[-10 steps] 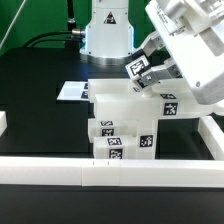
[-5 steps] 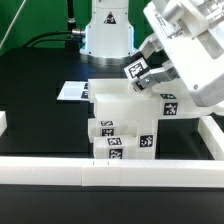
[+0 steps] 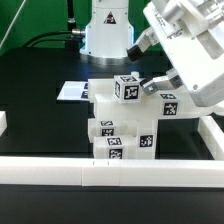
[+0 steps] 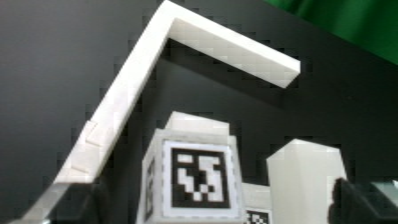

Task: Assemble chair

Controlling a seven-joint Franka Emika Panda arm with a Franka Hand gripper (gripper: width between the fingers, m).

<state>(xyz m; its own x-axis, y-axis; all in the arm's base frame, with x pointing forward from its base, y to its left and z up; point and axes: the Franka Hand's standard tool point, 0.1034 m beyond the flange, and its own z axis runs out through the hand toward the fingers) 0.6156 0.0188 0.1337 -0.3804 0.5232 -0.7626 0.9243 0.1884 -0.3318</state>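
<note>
The chair's white tagged parts [image 3: 120, 128] stand stacked by the front rail. A small leg block [image 3: 126, 87] with a square tag rests on top of the stack, slightly tilted. My gripper [image 3: 149, 64] hangs just above and toward the exterior view's right of it, open, with one dark finger [image 3: 137, 46] clear of the block. In the wrist view the same tagged block [image 4: 196, 172] lies between my spread fingers [image 4: 57, 205] with dark gaps on both sides, and my gripper [image 4: 214, 208] holds nothing. Another white part [image 4: 302, 168] stands beside the block.
White border rails run along the front [image 3: 70, 174], the exterior view's right [image 3: 214, 134] and left [image 3: 3, 122]; a rail corner [image 4: 157, 70] shows in the wrist view. The marker board [image 3: 70, 92] lies behind the stack, near the robot base [image 3: 107, 35].
My jaws have opened and let go of the small leg block. It has dropped down and toward the exterior view's left onto the top of the stack.
</note>
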